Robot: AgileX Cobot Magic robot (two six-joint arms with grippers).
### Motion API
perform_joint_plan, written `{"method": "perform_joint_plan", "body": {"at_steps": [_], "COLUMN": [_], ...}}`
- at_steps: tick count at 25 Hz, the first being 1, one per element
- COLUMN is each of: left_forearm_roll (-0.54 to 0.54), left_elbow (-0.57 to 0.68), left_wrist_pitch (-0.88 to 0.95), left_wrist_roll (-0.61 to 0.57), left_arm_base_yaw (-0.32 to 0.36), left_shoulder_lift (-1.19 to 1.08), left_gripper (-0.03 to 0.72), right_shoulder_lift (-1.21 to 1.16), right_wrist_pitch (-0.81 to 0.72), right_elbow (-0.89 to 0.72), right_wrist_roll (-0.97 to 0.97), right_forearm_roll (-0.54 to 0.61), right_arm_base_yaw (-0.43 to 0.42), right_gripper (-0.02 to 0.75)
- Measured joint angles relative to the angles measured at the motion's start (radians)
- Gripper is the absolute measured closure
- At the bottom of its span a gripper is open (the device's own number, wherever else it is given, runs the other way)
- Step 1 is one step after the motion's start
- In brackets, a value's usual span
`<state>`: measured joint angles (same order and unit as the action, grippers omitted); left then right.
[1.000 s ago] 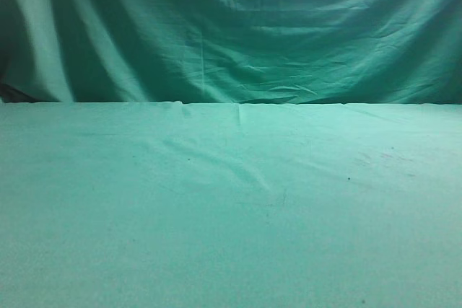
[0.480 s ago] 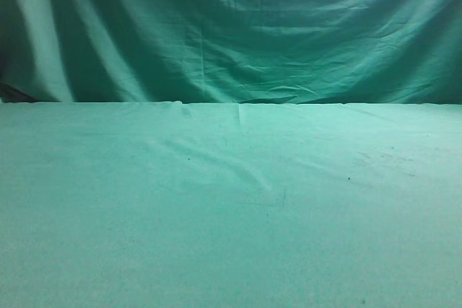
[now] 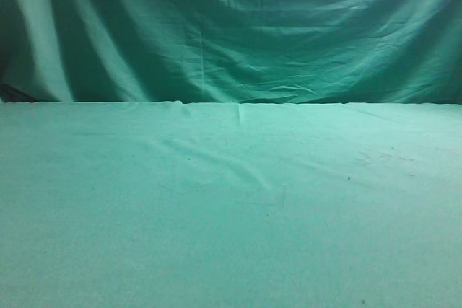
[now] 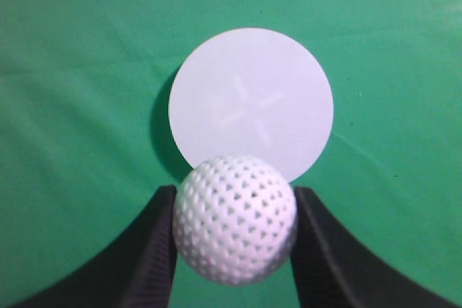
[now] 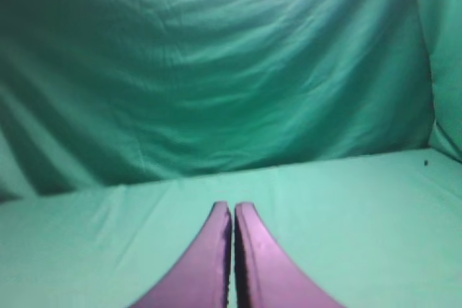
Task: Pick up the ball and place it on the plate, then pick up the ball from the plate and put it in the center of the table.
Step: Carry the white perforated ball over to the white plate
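Note:
In the left wrist view my left gripper [image 4: 234, 207] is shut on the ball [image 4: 234, 218], a small white dimpled sphere held between the two black fingers above the table [image 4: 65, 106]. The plate [image 4: 251, 102], a round white disc with a faint star mark, lies on the green cloth just beyond the ball. In the right wrist view my right gripper [image 5: 233, 210] is shut and empty, its purple fingers pressed together above the table [image 5: 361, 207]. The exterior view shows only bare green table [image 3: 231, 214]; no ball, plate or gripper appears there.
A draped green backdrop curtain [image 3: 231, 27] hangs behind the table's far edge and also shows in the right wrist view [image 5: 216, 70]. Faint wrinkles and small dark specks [image 3: 349, 177] mark the cloth.

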<state>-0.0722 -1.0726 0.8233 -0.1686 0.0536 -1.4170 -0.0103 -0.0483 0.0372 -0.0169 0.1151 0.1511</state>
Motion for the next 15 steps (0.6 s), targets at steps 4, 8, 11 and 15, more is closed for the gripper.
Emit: {"method": "perform_joint_plan", "body": {"at_steps": [4, 8, 11, 15], "left_forearm_roll": [-0.021, -0.02, -0.02, -0.023], "left_elbow": [0.0, 0.0, 0.0, 0.0], "left_wrist_pitch": [-0.018, -0.073, -0.16, -0.2], "left_wrist_roll": [-0.004, -0.004, -0.006, -0.006], "left_arm_base_yaw": [0.0, 0.0, 0.0, 0.0], "left_shoulder_lift": [-0.053, -0.097, -0.129, -0.15], "left_gripper": [0.381, 0.381, 0.381, 0.381], "right_shoulder_lift": [-0.184, -0.395, -0.499, -0.609], "right_wrist_pitch": [-0.237, -0.381, -0.402, -0.455], "right_elbow": [0.167, 0.307, 0.351, 0.407], "right_wrist_roll": [0.023, 0.023, 0.023, 0.114], "right_forearm_roll": [0.0, 0.004, 0.016, 0.02], "right_arm_base_yaw": [0.0, 0.0, 0.0, 0.0], "right_gripper": [0.738, 0.738, 0.738, 0.738]}}
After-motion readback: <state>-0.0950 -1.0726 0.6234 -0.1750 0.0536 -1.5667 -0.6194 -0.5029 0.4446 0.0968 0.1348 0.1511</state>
